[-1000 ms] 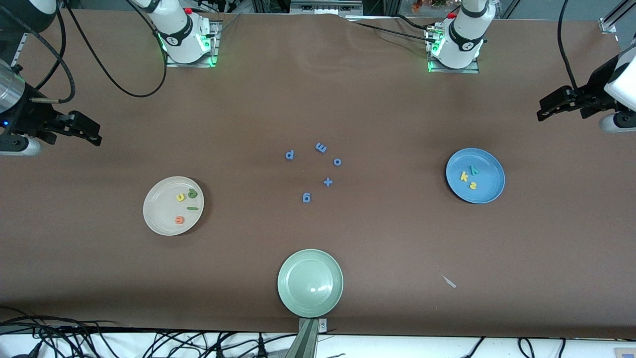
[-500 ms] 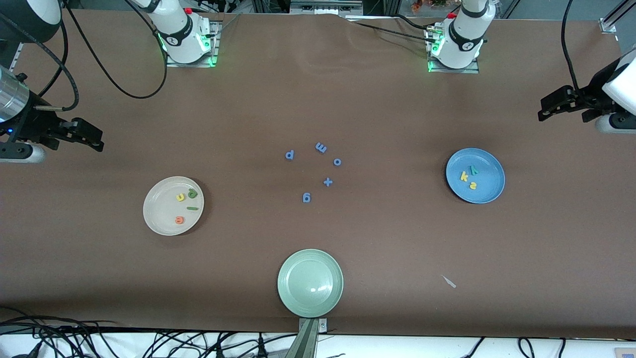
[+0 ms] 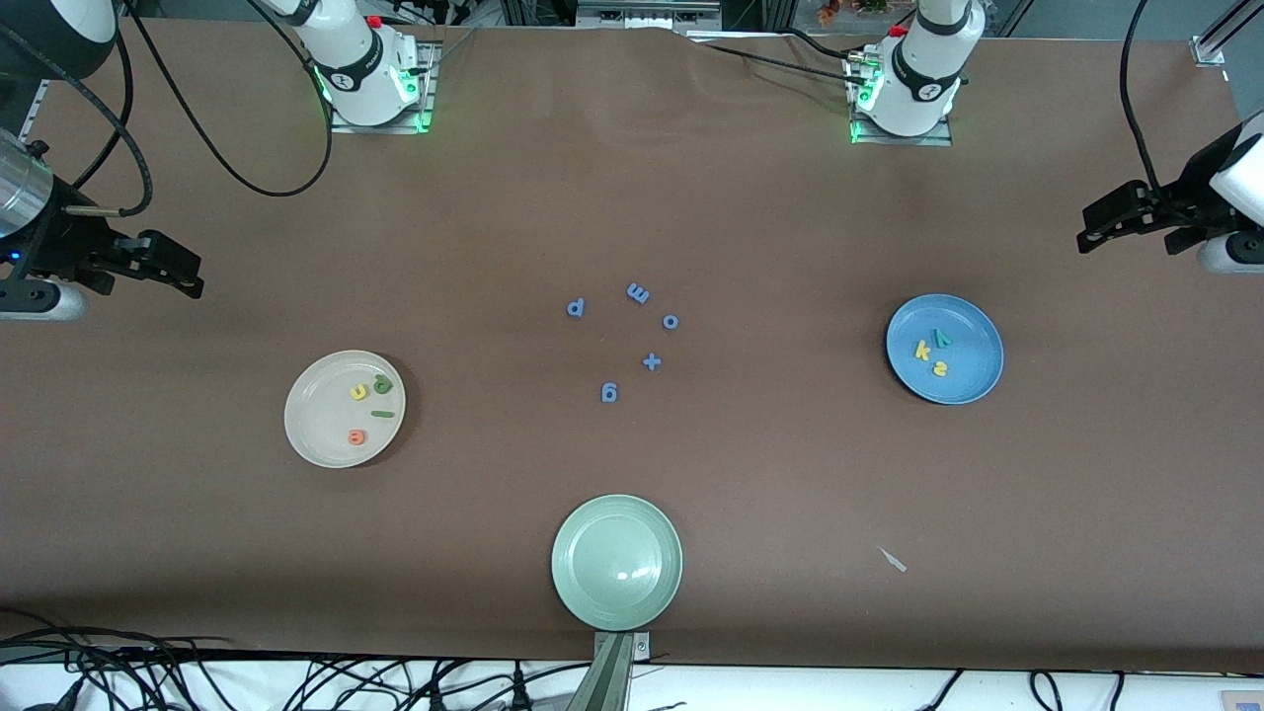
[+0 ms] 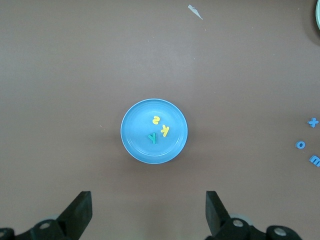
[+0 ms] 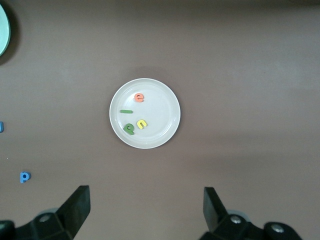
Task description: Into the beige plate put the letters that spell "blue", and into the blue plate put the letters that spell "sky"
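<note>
Beige plate (image 3: 311,434) and blue plate (image 3: 973,380) hold letters; blue ones still lie loose.
Left pincer (image 4: 147,215) at three o'clock, right pincer (image 5: 145,215) at nine, both wide open, empty.

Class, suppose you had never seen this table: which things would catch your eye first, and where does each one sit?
Two plates holding bright letters stand out: the beige plate toward the right arm's end with green, yellow and orange letters, and the blue plate toward the left arm's end with two yellow letters and a teal one. Between them lie loose blue letters, and a pale green plate sits nearest the front camera.
</note>
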Motion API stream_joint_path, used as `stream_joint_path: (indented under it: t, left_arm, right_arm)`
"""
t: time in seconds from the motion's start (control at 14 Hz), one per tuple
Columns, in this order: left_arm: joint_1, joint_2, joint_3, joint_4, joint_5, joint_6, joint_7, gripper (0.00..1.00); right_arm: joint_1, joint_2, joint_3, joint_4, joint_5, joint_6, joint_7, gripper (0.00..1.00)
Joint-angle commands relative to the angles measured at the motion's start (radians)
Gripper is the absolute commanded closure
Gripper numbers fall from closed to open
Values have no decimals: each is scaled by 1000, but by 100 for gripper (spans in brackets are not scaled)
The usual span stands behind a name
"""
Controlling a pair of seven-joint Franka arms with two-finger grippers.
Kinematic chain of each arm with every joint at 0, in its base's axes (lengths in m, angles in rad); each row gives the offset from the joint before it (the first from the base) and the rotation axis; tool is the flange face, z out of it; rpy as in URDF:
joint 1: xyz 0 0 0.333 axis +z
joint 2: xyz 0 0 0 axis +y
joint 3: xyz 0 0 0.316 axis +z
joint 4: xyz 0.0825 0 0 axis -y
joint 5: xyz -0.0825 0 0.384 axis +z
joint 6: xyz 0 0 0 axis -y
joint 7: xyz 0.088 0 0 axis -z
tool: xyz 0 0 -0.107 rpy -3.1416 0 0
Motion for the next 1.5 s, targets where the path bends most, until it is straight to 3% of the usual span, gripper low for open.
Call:
stream_joint_path:
  t: [0.0, 0.57, 1.43]
  left_arm:
    - [0, -4, -5, -2, 12, 11, 14, 0]
    - [11, -6, 1, -15, 23, 4, 19, 0]
    - [16, 0, 1, -9, 23, 0, 17, 0]
  right_arm:
    - [-7, 2, 5, 5, 8, -19, 5, 0]
    - [-7, -38, 5, -53, 12, -20, 10, 0]
    - [-7, -38, 8, -51, 21, -19, 13, 0]
